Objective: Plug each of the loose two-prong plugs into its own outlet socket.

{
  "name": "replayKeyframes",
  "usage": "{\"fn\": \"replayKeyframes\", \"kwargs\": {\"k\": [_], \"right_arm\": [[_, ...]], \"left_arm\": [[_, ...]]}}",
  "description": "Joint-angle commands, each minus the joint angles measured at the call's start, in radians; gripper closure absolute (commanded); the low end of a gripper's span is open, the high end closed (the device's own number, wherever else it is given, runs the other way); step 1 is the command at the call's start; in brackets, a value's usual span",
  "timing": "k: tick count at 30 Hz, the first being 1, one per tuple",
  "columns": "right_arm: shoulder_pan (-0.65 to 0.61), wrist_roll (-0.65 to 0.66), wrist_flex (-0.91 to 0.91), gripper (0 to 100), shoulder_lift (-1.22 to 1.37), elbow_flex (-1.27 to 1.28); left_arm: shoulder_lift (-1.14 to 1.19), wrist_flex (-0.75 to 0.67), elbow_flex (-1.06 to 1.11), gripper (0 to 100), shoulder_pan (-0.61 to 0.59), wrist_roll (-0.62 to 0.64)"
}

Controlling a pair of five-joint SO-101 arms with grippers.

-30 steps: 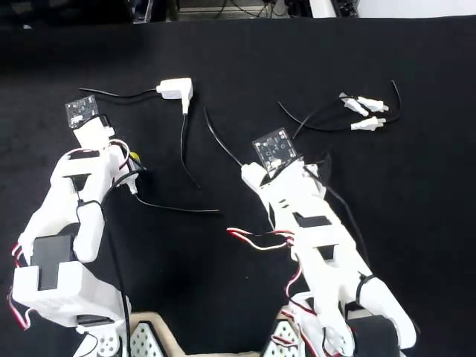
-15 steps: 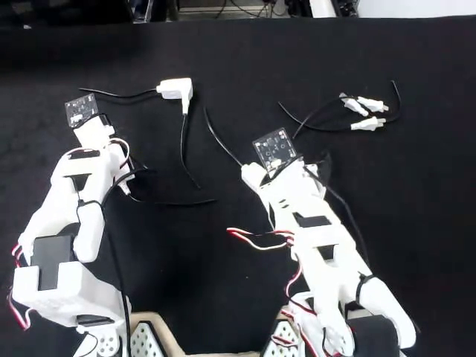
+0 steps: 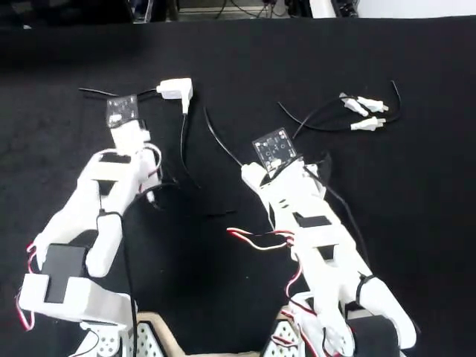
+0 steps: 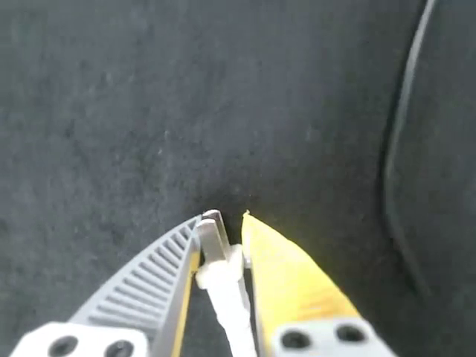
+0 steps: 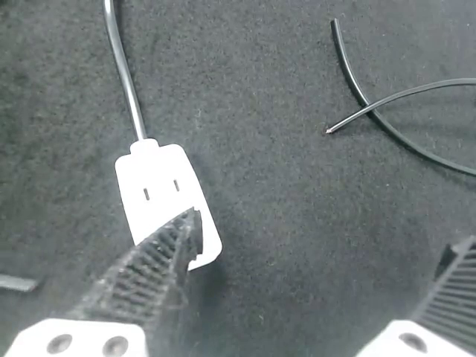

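The black bench (image 3: 416, 223) carries both arms side by side. The left arm (image 3: 111, 193) stretches toward a white connector block (image 3: 176, 89) that lies on its cable near the far edge. The right arm (image 3: 312, 223) lies across the middle. Under the right arm's wrist a flat white outlet socket (image 5: 160, 195) rests on the cloth with its two slots facing up and a black cable (image 5: 123, 74) running from its end. The right claw (image 5: 327, 238) is released, its fingers spread wide, and the tip of one ribbed finger sits over the socket's edge — I cannot tell whether it touches. The left claw (image 4: 223, 222) is clenched on a small white plug (image 4: 223, 279), whose prongs poke out between the fingertips just above the bench. Three loose plugs (image 3: 370, 103) (image 3: 368, 124) lie close together at the far right, well apart from both arms.
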Motion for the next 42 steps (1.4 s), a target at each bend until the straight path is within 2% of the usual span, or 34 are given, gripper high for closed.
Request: {"fn": "replayKeyframes", "kwargs": {"k": [1,5,11,15,20,23,26,31,42], "right_arm": [[-0.008,-0.009,0.002,53.2,-0.030,-0.045],[-0.008,-0.009,0.002,53.2,-0.030,-0.045],[-0.008,-0.009,0.002,53.2,-0.030,-0.045],[-0.008,-0.009,0.002,53.2,-0.030,-0.045],[-0.008,-0.009,0.002,53.2,-0.030,-0.045],[-0.008,-0.009,0.002,53.2,-0.030,-0.045],[-0.008,-0.009,0.002,53.2,-0.030,-0.045],[-0.008,-0.009,0.002,53.2,-0.030,-0.045],[-0.008,-0.009,0.002,53.2,-0.030,-0.045]], "left_arm": [[-0.012,0.011,-0.008,97,-0.001,-0.083],[-0.014,0.012,-0.004,97,0.015,-0.091],[-0.012,0.127,-0.051,97,0.010,-0.094],[-0.009,0.155,-0.064,96,0.008,-0.094],[-0.014,0.158,-0.056,80,0.007,-0.092],[-0.014,0.158,-0.056,75,0.007,-0.092],[-0.015,0.189,-0.065,75,0.008,-0.092],[-0.043,0.368,-0.130,75,0.010,-0.084],[-0.032,0.387,-0.102,75,-0.005,-0.092]]}}
